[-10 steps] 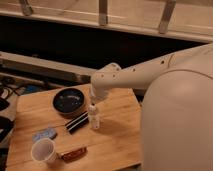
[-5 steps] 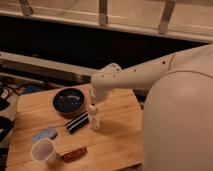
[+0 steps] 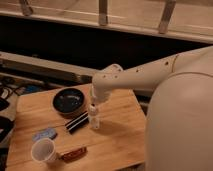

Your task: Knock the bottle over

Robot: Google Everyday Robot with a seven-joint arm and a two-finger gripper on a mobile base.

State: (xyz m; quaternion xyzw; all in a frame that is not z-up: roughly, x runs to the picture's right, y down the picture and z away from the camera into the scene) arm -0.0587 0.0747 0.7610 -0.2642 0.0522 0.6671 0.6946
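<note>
A white cup (image 3: pixel 44 150) is standing upright at the lower left of the frame, near the front edge of the wooden desk (image 3: pixel 120 142), with a small brown wrapped snack bar (image 3: pixel 74 155) lying just beside it to the right. A little farther back, a pale blue flat packet (image 3: pixel 45 134) is resting toward the desk's left side. At the right of the frame, the robot's large white body (image 3: pixel 182 125) is filling the foreground and blocking the desk's right edge.

In the middle of the frame, the small white bottle (image 3: pixel 94 120) is standing upright on the desk, cap up. A dark, slim rectangular object (image 3: pixel 77 122) is lying at a slant just to its left, close to the bottle's base. The claw (image 3: pixel 93 107) is hanging straight down directly above the bottle, at or touching its cap; whether it is released or clenched cannot be told from this view. The white arm (image 3: pixel 140 77) is reaching in from the right of the frame, bending down at a rounded joint above the bottle.

Behind the bottle and to its left, a dark round bowl (image 3: pixel 69 101) is sitting on the desk's far half. Beyond the desk, a long dark ledge is running across the frame, and pale railing posts (image 3: pixel 103 12) are rising along the top edge.
</note>
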